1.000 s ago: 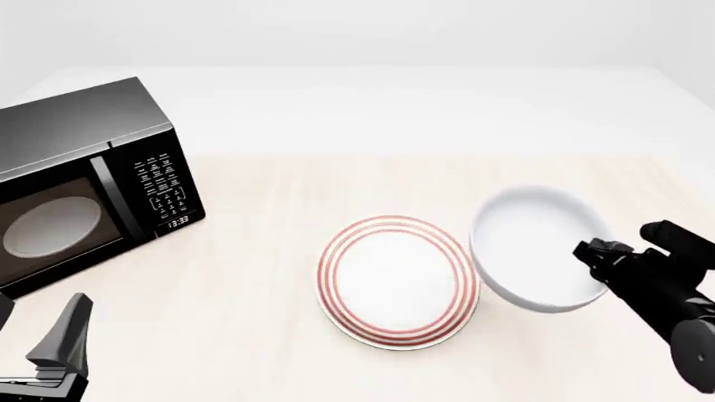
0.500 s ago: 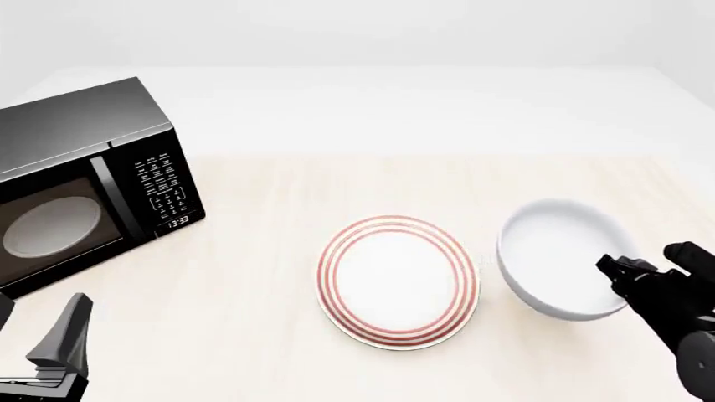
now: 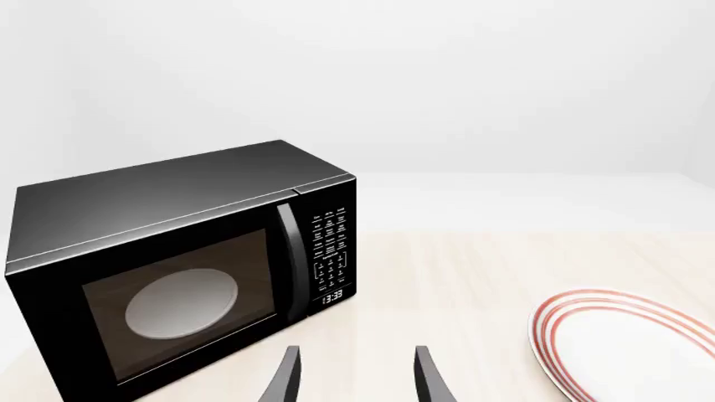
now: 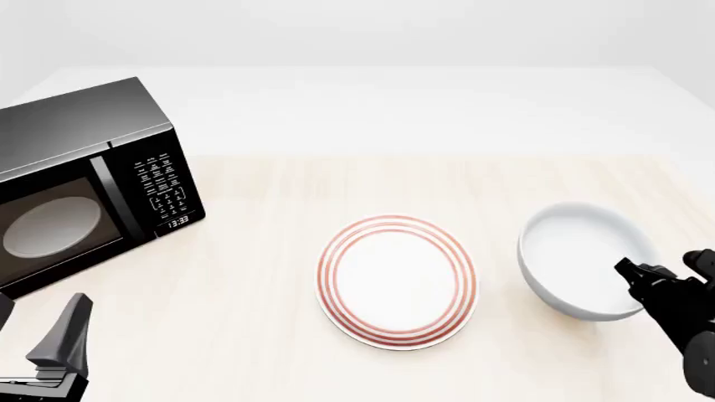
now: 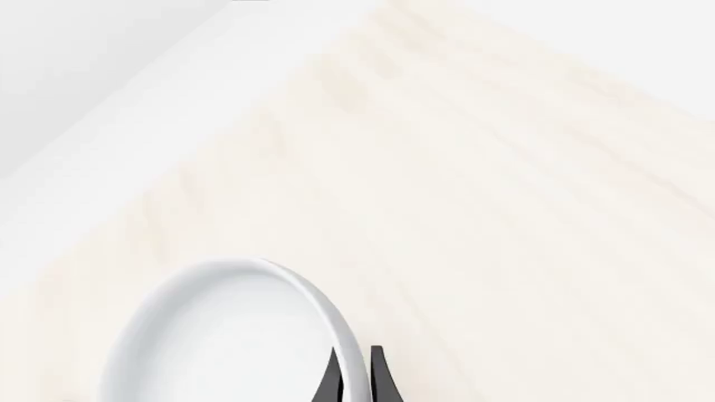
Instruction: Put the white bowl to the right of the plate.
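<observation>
The white bowl is to the right of the red-ringed plate, a gap of tabletop between them. My right gripper is shut on the bowl's near right rim; in the right wrist view its thin fingers pinch the white bowl's rim. I cannot tell whether the bowl rests on the table or hangs just above it. My left gripper stays at the near left corner, open and holding nothing, its fingertips apart with the plate off to one side.
A black microwave with a pale disc inside stands at the far left, also filling the left wrist view as the microwave. The light wooden tabletop ends at a white band beyond.
My right gripper has carried the bowl rightward and toward the near edge, from touching the plate's right rim to clear of it. The left arm has not moved.
</observation>
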Controlling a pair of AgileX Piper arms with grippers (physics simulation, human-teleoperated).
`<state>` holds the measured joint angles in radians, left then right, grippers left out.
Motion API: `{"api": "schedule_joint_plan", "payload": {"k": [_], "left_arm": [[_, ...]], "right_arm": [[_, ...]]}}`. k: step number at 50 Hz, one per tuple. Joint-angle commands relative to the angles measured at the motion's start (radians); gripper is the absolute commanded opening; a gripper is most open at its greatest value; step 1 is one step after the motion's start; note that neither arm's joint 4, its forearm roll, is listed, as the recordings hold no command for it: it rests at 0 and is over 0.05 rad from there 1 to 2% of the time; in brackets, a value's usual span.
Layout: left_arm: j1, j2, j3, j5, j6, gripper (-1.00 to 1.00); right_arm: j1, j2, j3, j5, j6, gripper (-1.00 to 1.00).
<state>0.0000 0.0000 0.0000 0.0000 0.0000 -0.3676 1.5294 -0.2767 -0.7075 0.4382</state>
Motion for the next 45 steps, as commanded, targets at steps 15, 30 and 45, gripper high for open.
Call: {"api": "schedule_joint_plan", "payload": {"k": [15, 30, 45], "left_arm": [[0.0, 0.0, 0.0, 0.0, 0.0, 1.0], [0.0, 0.0, 0.0, 0.0, 0.0, 1.0], [0.0, 0.0, 0.0, 0.0, 0.0, 1.0]], "right_arm": [[-0.022, 0.108, 0.029, -0.126, 0.033, -1.0], [-0.015, 0.213, 0.047, -0.224, 0.05, -1.0], [-0.011, 0.274, 0.042, -0.268, 0.059, -1.0]]}}
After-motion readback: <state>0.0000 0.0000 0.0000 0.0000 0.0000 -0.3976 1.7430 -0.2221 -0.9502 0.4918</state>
